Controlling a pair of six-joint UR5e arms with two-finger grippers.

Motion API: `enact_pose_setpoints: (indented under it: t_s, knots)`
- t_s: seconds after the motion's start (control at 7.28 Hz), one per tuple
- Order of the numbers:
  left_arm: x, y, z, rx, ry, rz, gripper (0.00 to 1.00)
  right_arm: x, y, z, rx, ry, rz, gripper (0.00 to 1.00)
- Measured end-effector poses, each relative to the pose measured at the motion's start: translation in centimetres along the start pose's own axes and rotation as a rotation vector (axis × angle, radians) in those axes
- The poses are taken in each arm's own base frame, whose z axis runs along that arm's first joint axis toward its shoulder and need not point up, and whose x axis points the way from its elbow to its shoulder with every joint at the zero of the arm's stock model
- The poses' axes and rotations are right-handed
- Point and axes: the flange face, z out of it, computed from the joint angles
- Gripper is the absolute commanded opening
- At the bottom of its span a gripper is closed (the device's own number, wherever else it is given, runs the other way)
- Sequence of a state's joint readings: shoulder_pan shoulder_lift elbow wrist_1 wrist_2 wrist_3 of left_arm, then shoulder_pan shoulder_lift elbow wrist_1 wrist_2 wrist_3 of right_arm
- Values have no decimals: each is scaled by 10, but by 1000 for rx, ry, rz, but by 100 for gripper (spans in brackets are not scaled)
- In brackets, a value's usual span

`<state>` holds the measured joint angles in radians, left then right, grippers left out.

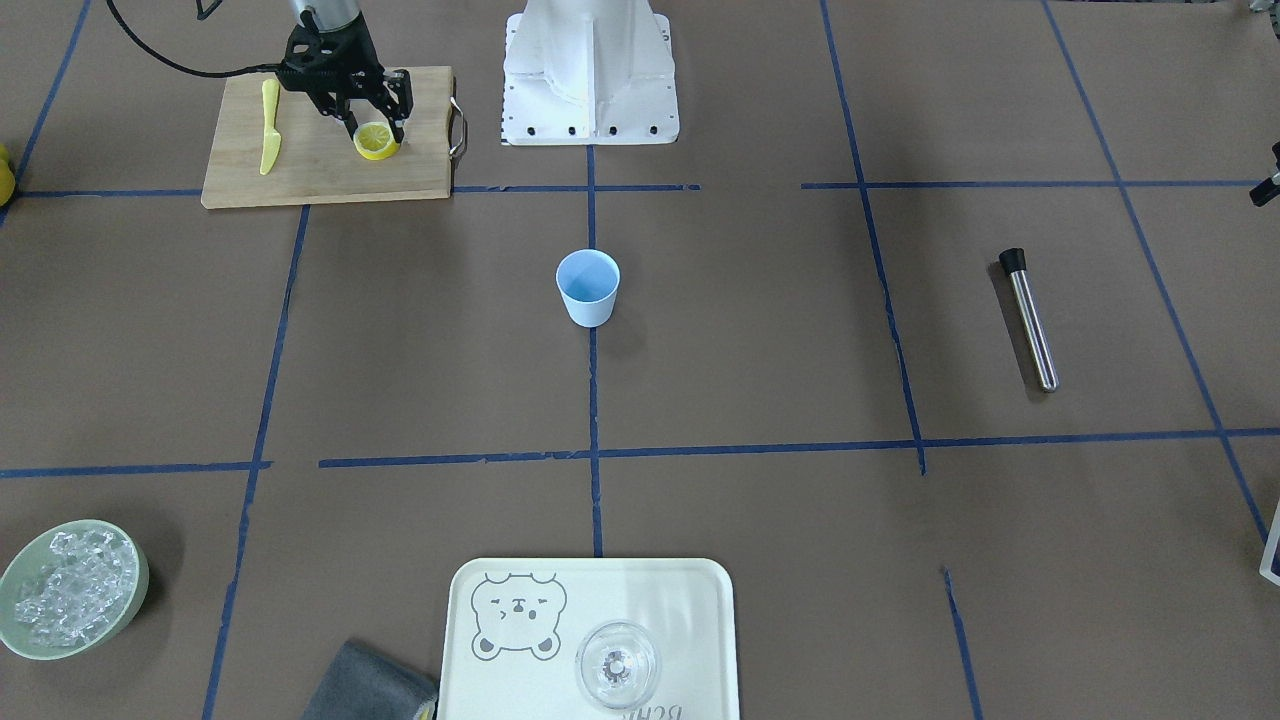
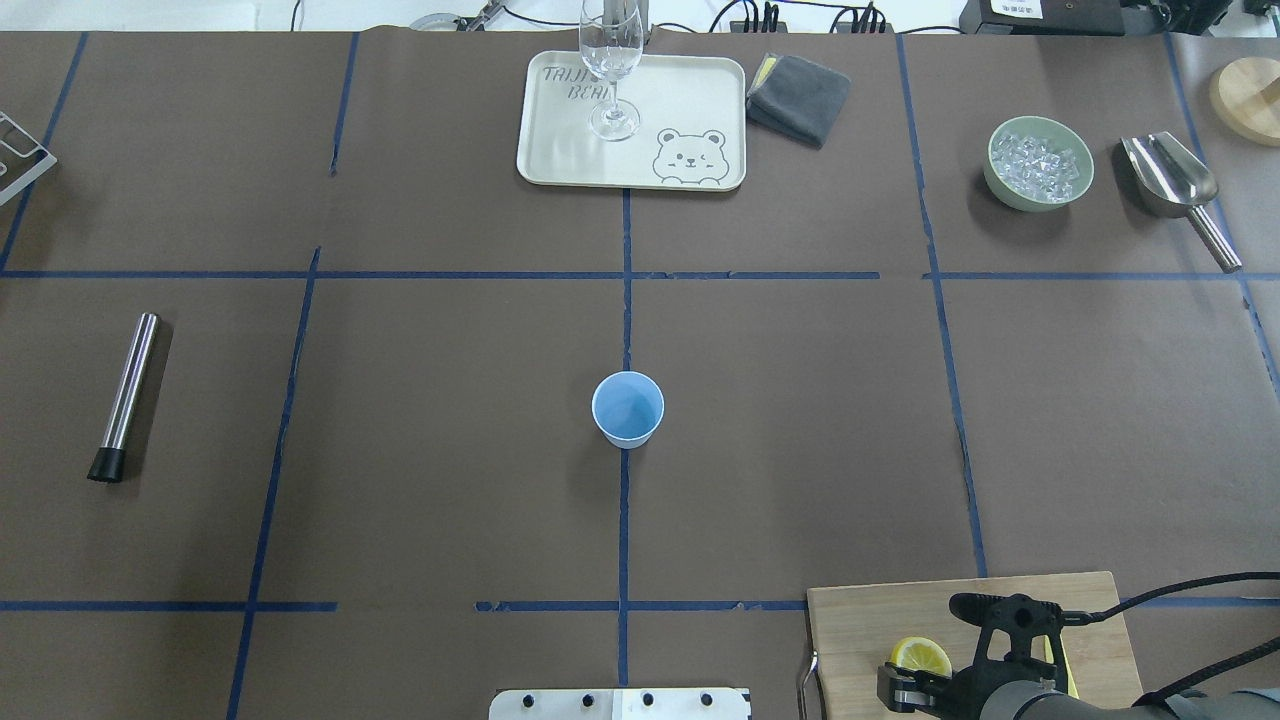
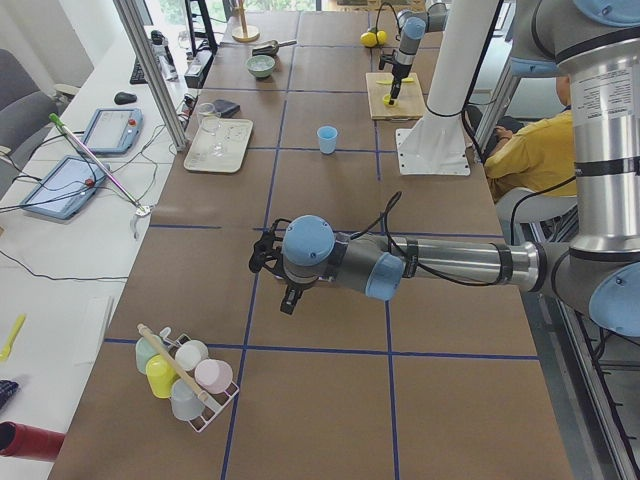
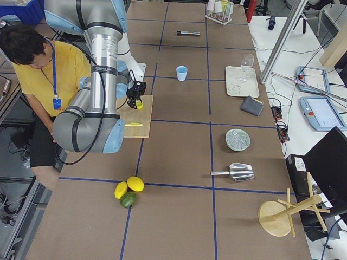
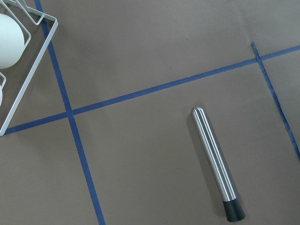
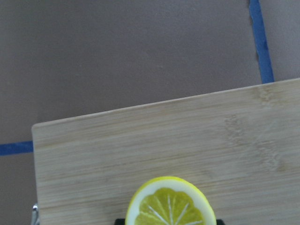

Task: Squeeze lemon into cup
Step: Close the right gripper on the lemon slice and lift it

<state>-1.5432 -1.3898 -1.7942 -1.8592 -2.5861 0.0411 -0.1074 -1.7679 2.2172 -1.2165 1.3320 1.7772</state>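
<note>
The light blue cup [image 1: 588, 288] stands upright at the table's centre, also in the overhead view [image 2: 628, 408]. The lemon [image 1: 377, 142] slice lies on the wooden cutting board [image 1: 300, 170] near the robot base. My right gripper [image 1: 376, 135] reaches down with one finger on each side of the lemon, closing on it. The right wrist view shows its segmented face [image 6: 169, 206]. A yellow plastic knife [image 1: 269, 125] lies beside it. My left gripper [image 3: 275, 275] hovers over the far table end; it is open.
A steel muddler [image 2: 125, 395] lies on the robot's left. A tray [image 1: 680, 600] with a clear glass [image 1: 617, 665], a grey cloth [image 1: 365, 685] and a green bowl of ice [image 1: 70, 590] sit at the far edge. A cup rack [image 3: 185, 375] stands near the left gripper.
</note>
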Motion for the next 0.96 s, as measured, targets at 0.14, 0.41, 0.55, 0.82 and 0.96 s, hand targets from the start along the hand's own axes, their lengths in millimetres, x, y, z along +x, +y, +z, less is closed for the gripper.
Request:
enact_pose_setpoints:
  t_s: [0.14,0.41,0.55,0.82,0.96]
  knots:
    - [0,0,0,1,5,-1,100,0,-2,-3,2,-3,3,59]
    - [0,3,-1,2,11,-6,100,-1,-4,-6,4,-8,6,59]
    - [0,5,-2,2,20,-9,100,-1,-5,-9,4,-12,8,59]
    - [1,7,-2,2,33,-13,100,-2,-7,-13,6,-16,11,60]
    - [1,7,-2,2,34,-13,100,-3,-9,-17,6,-21,14,61]
